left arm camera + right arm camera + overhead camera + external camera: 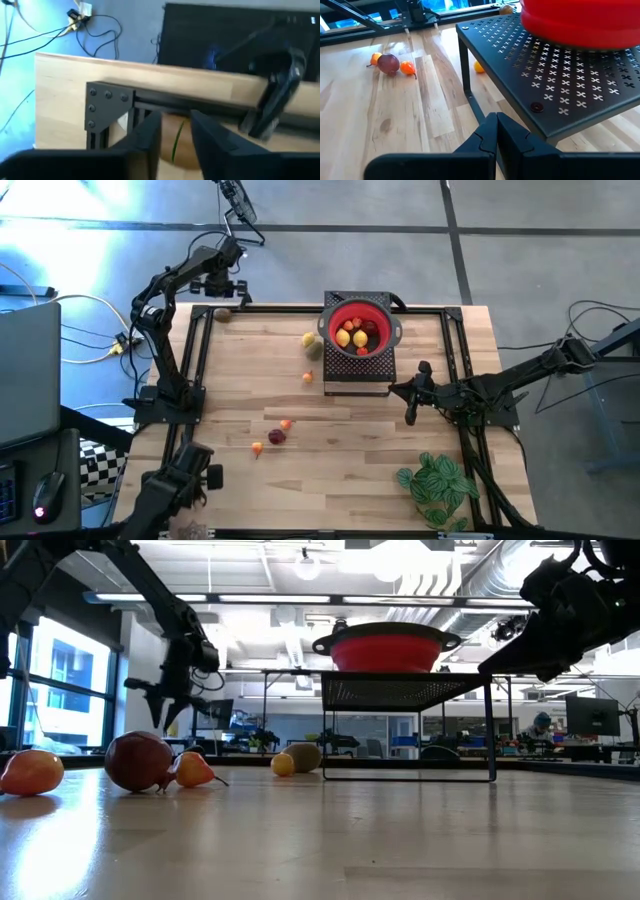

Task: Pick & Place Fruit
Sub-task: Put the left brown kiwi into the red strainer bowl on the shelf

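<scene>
My left gripper [228,300] reaches down at the table's far-left corner, closing above a brownish fruit [226,315] with a green stalk [176,142]. A red bowl [385,330] holding yellow and orange fruits sits on a black perforated stand [358,370] at the far middle. A yellow fruit [309,338], a brownish-green one [315,350] and a small orange one [307,377] lie left of the stand. Two orange fruits [30,770] flank a dark red one [138,760] nearer the front. My right gripper [411,415] waits shut, right of the stand. My left gripper has the brownish fruit [175,152] below its two fingers [150,135], not between them. The fingers slant steeply down at it from above. The fruit rests on the table.
Black frame rails [200,360] run along the table's left, far and right sides, with a corner bracket [107,107] beside the left gripper. A green leafy plant [437,485] stands at the near right. Bare wood lies between the fruits and the plant.
</scene>
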`<state>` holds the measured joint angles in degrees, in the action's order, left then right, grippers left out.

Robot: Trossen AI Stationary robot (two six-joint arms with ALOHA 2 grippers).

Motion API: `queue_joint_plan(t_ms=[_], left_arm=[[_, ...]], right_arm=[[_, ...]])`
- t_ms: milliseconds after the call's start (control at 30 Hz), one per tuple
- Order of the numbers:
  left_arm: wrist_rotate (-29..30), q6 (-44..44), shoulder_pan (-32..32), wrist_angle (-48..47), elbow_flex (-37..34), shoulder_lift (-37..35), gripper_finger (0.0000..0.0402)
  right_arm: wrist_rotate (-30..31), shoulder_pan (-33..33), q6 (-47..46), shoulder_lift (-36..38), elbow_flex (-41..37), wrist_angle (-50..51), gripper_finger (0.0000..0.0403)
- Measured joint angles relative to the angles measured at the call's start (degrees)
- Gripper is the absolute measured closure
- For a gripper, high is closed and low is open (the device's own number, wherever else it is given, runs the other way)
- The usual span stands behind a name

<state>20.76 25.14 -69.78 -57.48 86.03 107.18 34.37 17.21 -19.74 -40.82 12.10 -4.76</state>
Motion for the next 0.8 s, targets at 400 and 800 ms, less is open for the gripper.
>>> queue_joint_plan(t_ms=[400, 800], left_arm=[[3.2, 5.3, 0.0, 2.2, 0.0, 0.4, 0.0399], [5.2, 4.5, 0.9, -0.1, 0.9, 1.8, 0.0401]], right_arm=[[-0.2, 0.0, 0.1, 0.0, 0.0, 1.3, 0.0401], [-0.1, 0.0, 3.0, 0.0, 0.0, 1.5, 0.0401]])
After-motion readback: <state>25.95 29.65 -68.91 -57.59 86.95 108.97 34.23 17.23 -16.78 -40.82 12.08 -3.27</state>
